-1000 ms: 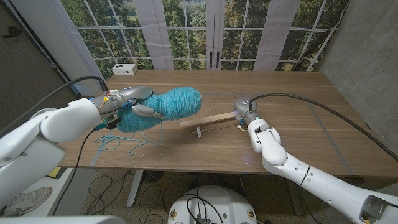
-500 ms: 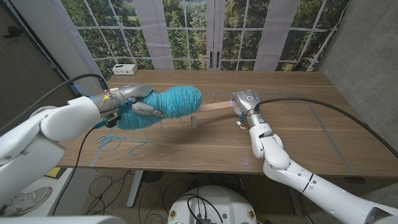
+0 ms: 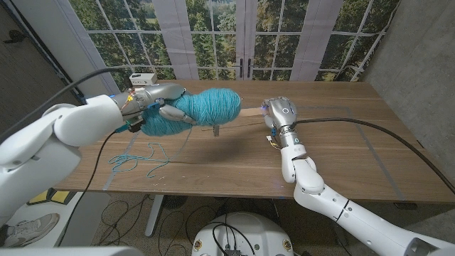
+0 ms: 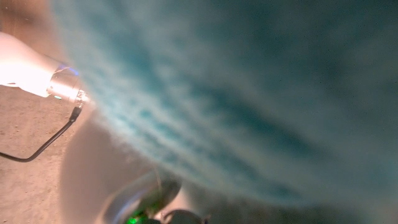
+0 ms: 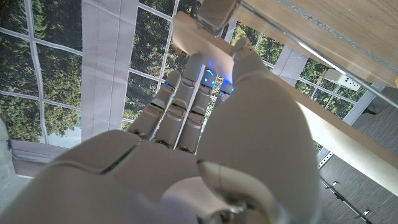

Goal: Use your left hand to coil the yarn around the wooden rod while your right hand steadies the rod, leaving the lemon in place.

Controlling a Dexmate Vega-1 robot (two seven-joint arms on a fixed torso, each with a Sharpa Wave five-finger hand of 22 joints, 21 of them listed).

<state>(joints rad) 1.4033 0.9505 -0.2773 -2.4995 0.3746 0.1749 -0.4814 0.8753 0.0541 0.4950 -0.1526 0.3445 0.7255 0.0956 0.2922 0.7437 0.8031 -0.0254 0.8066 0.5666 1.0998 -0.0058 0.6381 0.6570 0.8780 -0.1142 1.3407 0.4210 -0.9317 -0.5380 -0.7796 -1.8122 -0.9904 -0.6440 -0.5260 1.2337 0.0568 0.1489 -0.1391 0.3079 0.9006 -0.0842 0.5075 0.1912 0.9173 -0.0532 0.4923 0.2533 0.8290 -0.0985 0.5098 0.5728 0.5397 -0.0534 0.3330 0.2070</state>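
Wooden table (image 3: 334, 153): left hand (image 3: 160, 107) holds yarn (image 3: 206, 108).

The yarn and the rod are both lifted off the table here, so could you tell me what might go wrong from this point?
1. The left hand grips the whole teal yarn skein, not a strand; coiling may be clumsy.
2. A loose tail lies on the table; it might snag or tangle.
3. The right hand holds the wooden rod at one end, so a pull from the yarn could perhaps twist it loose.
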